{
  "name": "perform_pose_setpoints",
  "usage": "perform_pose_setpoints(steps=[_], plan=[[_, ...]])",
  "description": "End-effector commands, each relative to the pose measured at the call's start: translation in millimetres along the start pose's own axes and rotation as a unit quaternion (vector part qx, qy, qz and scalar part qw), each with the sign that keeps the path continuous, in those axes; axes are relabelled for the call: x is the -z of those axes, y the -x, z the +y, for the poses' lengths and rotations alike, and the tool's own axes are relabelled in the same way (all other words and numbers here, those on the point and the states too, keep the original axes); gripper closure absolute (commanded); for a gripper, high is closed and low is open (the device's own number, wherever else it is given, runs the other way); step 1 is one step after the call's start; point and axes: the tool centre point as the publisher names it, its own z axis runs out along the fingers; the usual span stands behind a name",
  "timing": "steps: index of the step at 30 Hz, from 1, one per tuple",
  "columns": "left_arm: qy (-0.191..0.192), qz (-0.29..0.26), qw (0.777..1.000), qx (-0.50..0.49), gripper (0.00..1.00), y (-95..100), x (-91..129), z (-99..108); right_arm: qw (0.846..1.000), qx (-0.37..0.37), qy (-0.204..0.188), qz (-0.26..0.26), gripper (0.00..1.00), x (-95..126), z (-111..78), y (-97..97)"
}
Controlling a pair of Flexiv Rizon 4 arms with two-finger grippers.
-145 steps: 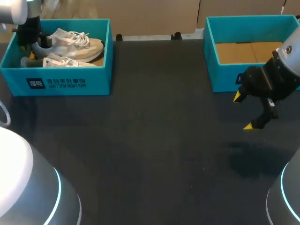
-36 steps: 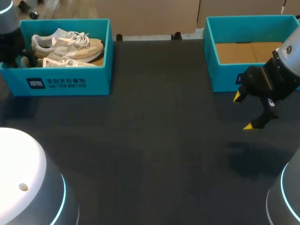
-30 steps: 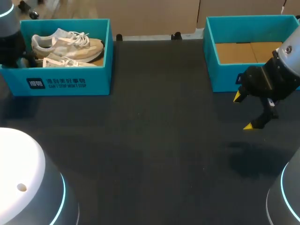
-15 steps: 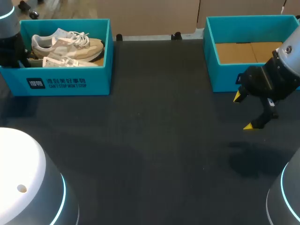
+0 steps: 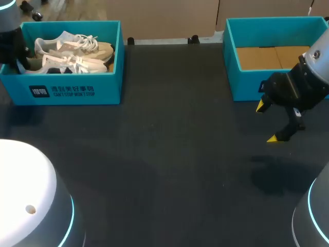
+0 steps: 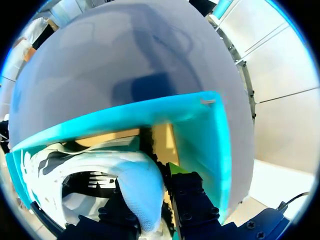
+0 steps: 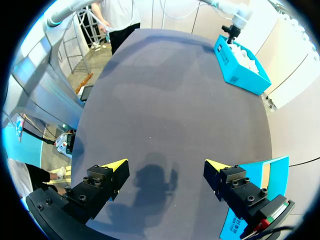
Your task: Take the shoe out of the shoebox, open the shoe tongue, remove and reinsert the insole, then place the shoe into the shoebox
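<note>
A teal shoebox (image 5: 77, 91) stands at the table's back left with two pale sneakers inside. The nearer shoe (image 5: 72, 64) lies tilted, its heel toward my left gripper (image 5: 25, 60), which hangs over the box's left end. In the left wrist view the shoe's padded heel (image 6: 140, 190) sits squeezed between both black fingers of the left gripper (image 6: 150, 202), so it is shut on the shoe. The second sneaker (image 5: 90, 47) lies behind it. Far to the right my right gripper (image 5: 269, 122) hovers open above the mat with nothing between its fingers, as the right gripper (image 7: 166, 165) also shows in its own wrist view.
A second teal box (image 5: 257, 85) with a bare cardboard floor stands at the back right, just behind the right gripper. The dark mat (image 5: 169, 154) spreads between the two boxes. The shoebox (image 7: 240, 70) appears far ahead in the right wrist view.
My left gripper has closed on the nearer shoe's heel, and that shoe has risen and shifted inside the box. The right arm has stayed still.
</note>
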Motion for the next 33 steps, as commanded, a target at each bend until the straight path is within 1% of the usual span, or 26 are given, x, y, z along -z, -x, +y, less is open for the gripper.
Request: perform_pose_setpoints(steps=[1,5,9,12,20,28,33], plan=[[-0.002,-0.001,1.000,-0.001,1.00,-4.8,27.3,4.2,1.000,0.000,-0.001,0.001,0.00,-1.5,0.2,0.8],[0.000,0.001,1.000,-0.008,1.00,-7.5,45.4,9.4,1.000,0.000,-0.001,0.001,0.00,-1.5,0.2,0.8],[-0.009,-0.003,1.000,-0.019,1.00,-11.3,68.1,12.9,1.000,0.000,-0.001,0.001,0.00,-1.5,0.2,0.8],[-0.016,-0.010,1.000,-0.022,1.00,-14.5,80.5,16.1,1.000,0.000,-0.001,0.001,0.00,-1.5,0.2,0.8],[-0.020,-0.004,0.999,-0.028,1.00,-20.4,112.1,22.6,1.000,0.000,-0.001,0.001,0.00,-1.5,0.2,0.8],[-0.017,0.004,1.000,-0.021,1.00,-25.6,135.8,28.2,1.000,0.000,-0.001,0.001,0.00,-1.5,0.2,0.8],[-0.012,-0.005,1.000,-0.004,1.00,-30.7,149.5,27.2,1.000,0.000,-0.001,0.001,0.00,-1.5,0.2,0.8]])
